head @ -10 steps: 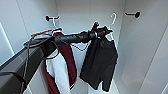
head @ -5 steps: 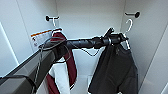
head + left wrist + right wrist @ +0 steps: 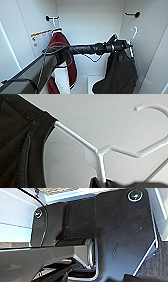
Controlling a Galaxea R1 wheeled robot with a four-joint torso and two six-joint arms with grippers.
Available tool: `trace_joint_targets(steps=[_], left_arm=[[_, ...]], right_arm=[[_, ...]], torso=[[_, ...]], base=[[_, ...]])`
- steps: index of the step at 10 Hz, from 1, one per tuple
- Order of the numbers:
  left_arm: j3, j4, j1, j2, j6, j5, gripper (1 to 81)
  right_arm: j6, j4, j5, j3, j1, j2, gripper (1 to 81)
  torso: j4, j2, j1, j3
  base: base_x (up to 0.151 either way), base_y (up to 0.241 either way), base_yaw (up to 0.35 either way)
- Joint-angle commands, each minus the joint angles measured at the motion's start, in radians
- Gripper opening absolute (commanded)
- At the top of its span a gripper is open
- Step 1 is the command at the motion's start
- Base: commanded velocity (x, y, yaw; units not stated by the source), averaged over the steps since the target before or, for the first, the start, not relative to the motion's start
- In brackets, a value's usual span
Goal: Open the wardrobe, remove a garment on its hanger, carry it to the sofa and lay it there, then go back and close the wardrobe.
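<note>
While L arm [image 3: 125, 46] holds hanger [image 3: 133, 33], maroon jacket [image 3: 62, 50] hangs beside

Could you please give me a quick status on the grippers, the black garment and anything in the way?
Left gripper at the hanger, hook off the black hook. Garment hanging from hanger inside wardrobe. Maroon jacket beside the arm.

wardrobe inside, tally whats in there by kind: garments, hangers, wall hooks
garments: 2, the black garment and the maroon jacket
hangers: 2, the white hanger under the black one, and another hanger bearing the jacket
wall hooks: 2, the left hook and the right hook
total: 6
</note>
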Motion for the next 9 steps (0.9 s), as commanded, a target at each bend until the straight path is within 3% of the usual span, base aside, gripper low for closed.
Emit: trace_joint_targets(steps=[1, 9], left_arm=[[0.027, 0.028, -0.171, 0.004, 0.019, -0.027, 1.0], [0.096, 0.028, -0.127, -0.074, 0.022, -0.038, 1.0]], right_arm=[[-0.004, -0.002, -0.046, 0.008, 0.042, 0.003, 81.1], [-0.004, 0.001, -0.046, 0.005, 0.039, 0.001, 81.1]], torso=[[0.000, 0.000, 0.000, 0.000], [0.000, 0.001, 0.000, 0.000]], base=[[0.000, 0.000, 0.000], [-0.082, 0.000, 0.000]])
